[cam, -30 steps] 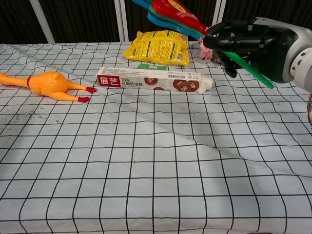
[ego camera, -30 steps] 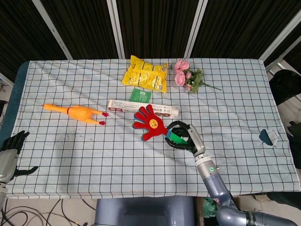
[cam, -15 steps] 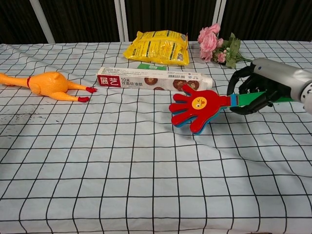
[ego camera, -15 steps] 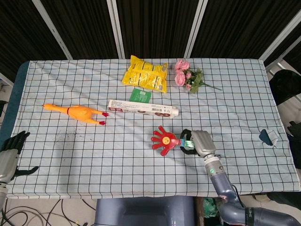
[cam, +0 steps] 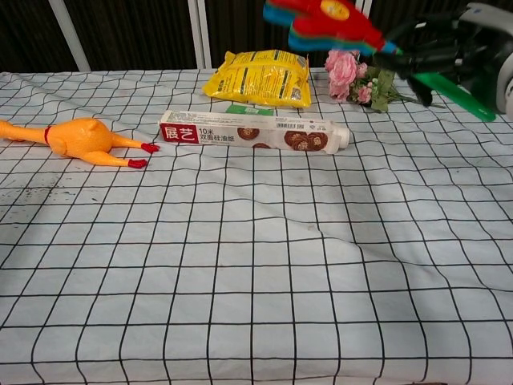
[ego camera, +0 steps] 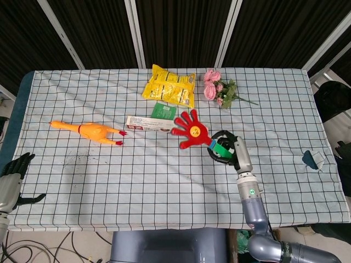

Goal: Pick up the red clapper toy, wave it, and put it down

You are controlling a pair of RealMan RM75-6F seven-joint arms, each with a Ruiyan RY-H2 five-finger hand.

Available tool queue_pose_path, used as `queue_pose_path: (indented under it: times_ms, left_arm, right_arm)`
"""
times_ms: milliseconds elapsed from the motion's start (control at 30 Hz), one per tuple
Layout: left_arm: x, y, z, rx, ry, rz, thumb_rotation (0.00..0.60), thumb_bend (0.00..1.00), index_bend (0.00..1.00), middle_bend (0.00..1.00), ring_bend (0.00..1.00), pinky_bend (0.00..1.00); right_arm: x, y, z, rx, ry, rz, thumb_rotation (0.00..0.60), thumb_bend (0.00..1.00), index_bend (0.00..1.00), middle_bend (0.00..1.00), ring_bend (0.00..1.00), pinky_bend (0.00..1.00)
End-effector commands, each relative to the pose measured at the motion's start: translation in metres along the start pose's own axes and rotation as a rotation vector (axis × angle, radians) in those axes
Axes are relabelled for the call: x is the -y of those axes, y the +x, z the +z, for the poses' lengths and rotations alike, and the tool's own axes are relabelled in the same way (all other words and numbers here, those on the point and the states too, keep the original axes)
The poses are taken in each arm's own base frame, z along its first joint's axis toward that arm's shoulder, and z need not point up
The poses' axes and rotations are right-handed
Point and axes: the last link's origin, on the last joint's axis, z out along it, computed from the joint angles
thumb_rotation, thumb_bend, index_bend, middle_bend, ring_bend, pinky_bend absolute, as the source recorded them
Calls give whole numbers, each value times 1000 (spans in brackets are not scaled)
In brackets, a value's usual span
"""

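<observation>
The red clapper toy [ego camera: 190,130] [cam: 325,19], shaped like a hand with a yellow face and a green handle, is lifted well above the table. My right hand [ego camera: 226,149] [cam: 457,50] grips its green handle, fingers curled around it, with the red palm pointing left. In the chest view the toy sits near the top edge, tilted up to the left. My left hand [ego camera: 13,174] hangs off the table's left front corner, fingers apart, holding nothing.
A long foil box [ego camera: 151,124] [cam: 255,132] lies mid-table beneath the toy. An orange rubber chicken [ego camera: 90,131] [cam: 78,139] is at the left, a yellow snack bag [ego camera: 169,86] and pink flowers [ego camera: 219,90] at the back, a small green packet [ego camera: 163,111] beside the box.
My right hand has swung the clapper back up and toward the far side after a low dip near the cloth half a second ago. The left hand stayed still.
</observation>
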Motion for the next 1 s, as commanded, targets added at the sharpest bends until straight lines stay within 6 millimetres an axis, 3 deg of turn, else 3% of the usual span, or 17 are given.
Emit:
queue_pose_path:
  times_ms: [33,167,367,567,767,900,1000]
  left_arm:
    - [0,0,0,1,-2,2,600,0,0,0,0,0]
    - [0,0,0,3,1,-5,600,0,0,0,0,0]
    - [1,1,-1,2,1,-5,600,0,0,0,0,0]
    - [1,1,0,2,3,-6,600,0,0,0,0,0]
    - [0,1,0,12,7,-17,600,0,0,0,0,0]
    - [0,1,0,15,10,-19,600,0,0,0,0,0]
    - [0,0,-1,15,9,-18,600,0,0,0,0,0]
  right_arm:
    - [12,11,-4,-64,4,201,600,469,821,720,710,752]
    - [-23,10,-10,48,-10,-260,600,469,821,720,711,752]
    - [-48,14,-8,142,-81,-615,600,472,821,720,713,752]
    - [-57,22,-4,127,-83,-925,600,474,821,721,715,752]
    - [-39,15,-2,72,-98,-637,600,475,821,722,716,752]
    - [-1,8,-3,19,-17,-22,600,475,821,719,711,748]
    - [11,12,-4,5,34,209,600,475,821,719,710,748]
